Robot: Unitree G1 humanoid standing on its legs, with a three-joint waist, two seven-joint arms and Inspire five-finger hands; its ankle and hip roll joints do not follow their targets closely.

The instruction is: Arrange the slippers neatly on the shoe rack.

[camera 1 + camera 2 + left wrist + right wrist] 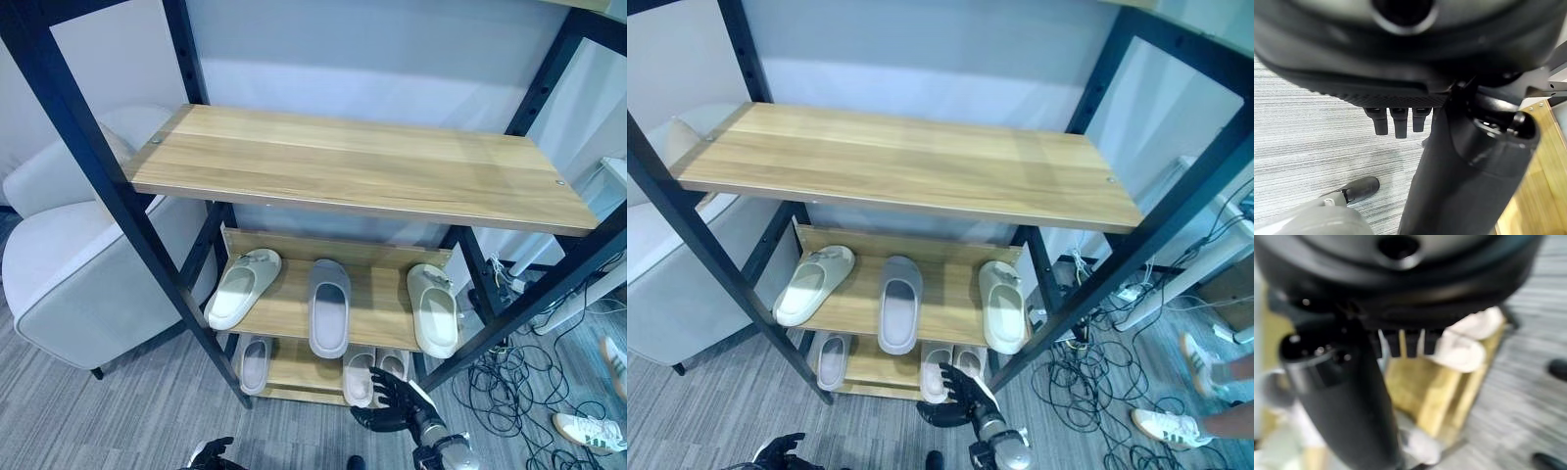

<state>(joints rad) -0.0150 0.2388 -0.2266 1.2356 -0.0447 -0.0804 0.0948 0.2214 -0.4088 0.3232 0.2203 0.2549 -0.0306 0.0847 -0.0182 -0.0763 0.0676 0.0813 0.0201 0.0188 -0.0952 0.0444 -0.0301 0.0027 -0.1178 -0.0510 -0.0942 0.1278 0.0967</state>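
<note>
While the left hand (pixel 211 454) sits low at the near edge over the grey carpet (pixel 127 411), its fingers showing straight and short in its own wrist view with nothing in them, the right hand (pixel 397 403) hangs just in front of the shoe rack (pixel 118 196), fingers spread and relaxed, holding nothing. Its fingertips lie close to the pair of pale slippers (pixel 372 375) on the bottom shelf (pixel 294 364); whether they touch cannot be told. To the left on that same shelf lies a single grey slipper (pixel 255 363), apart from the pair. One level up, the middle shelf (pixel 377 304) carries three slippers: a cream slipper (pixel 242 288) at the left, angled with its toe toward the back right, a grey slipper (pixel 329 306) in the middle pointing straight back with its heel over the front edge, and a cream slipper (pixel 434 308) at the right. Above them spreads another wooden shelf (pixel 353 162). A pale armchair (pixel 69 264) stands left of the rack, and tangled black cables (pixel 519 382) lie on the floor at the right, near a person's white sneaker (pixel 588 429).
</note>
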